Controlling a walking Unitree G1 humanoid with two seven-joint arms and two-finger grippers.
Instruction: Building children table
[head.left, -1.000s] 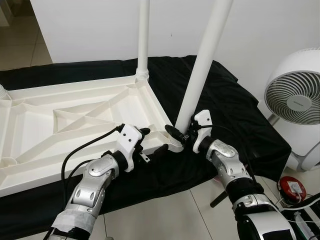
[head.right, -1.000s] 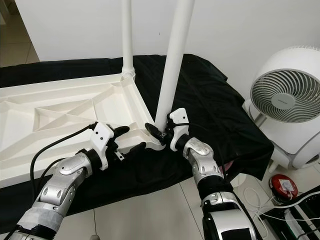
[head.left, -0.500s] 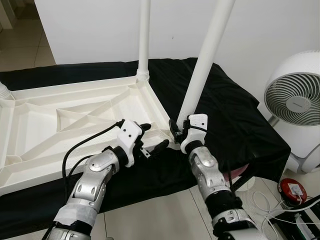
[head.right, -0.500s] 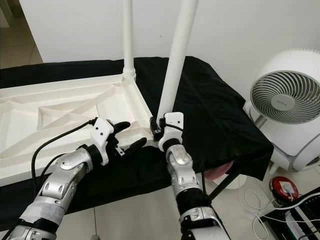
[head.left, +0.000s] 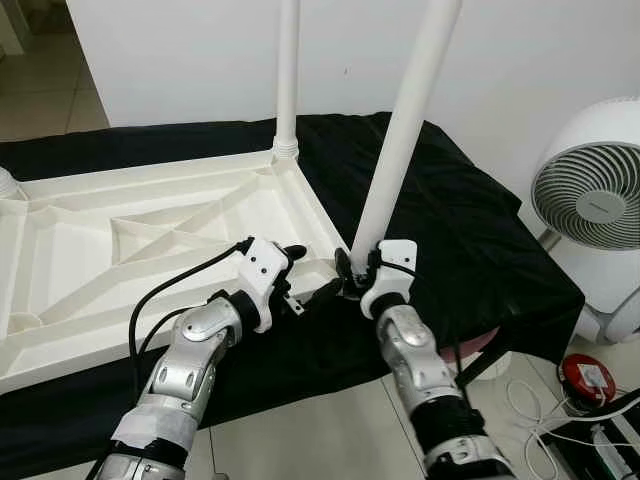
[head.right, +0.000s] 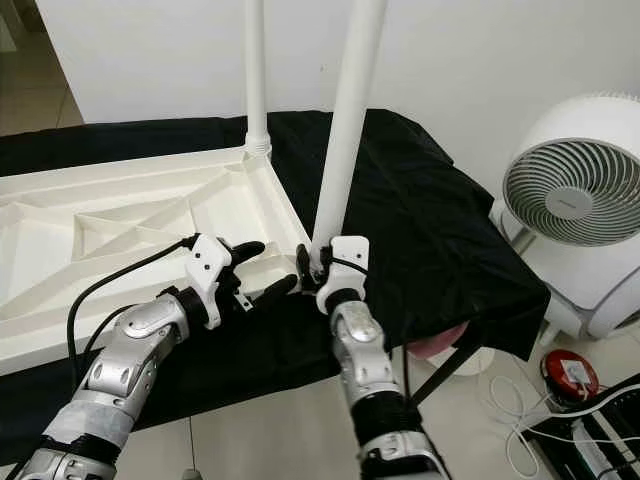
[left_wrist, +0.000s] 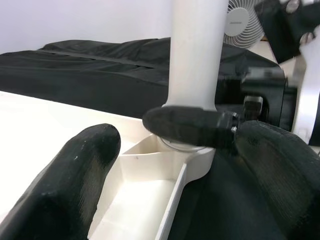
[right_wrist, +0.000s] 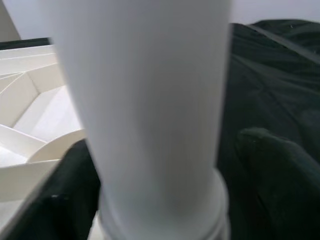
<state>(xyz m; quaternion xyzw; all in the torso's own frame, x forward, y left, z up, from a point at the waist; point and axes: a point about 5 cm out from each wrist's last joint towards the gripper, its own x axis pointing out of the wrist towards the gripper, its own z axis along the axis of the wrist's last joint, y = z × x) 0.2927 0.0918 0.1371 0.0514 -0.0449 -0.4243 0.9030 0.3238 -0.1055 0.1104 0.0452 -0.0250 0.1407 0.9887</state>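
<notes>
The white table leg (head.left: 400, 140) stands upright in the near corner socket of the upturned white tabletop (head.left: 120, 240), which lies on a black cloth (head.left: 470, 220). The right tool (head.right: 312, 275) straddles the leg's base, one finger on each side in the right wrist view. Beside that socket, the left tool (head.left: 312, 275) is spread open. A second leg (head.left: 288, 70) rises at the far corner. The white fan (head.left: 590, 200) bears small unreadable lettering.

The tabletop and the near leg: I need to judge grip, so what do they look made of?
Tabletop: likely moulded plastic, matte white, judging by the ribbed underside. Near leg: smooth white tube with a faint sheen, plastic or painted metal; cannot tell. Right gripper straddles its base; left gripper is open beside it.
</notes>
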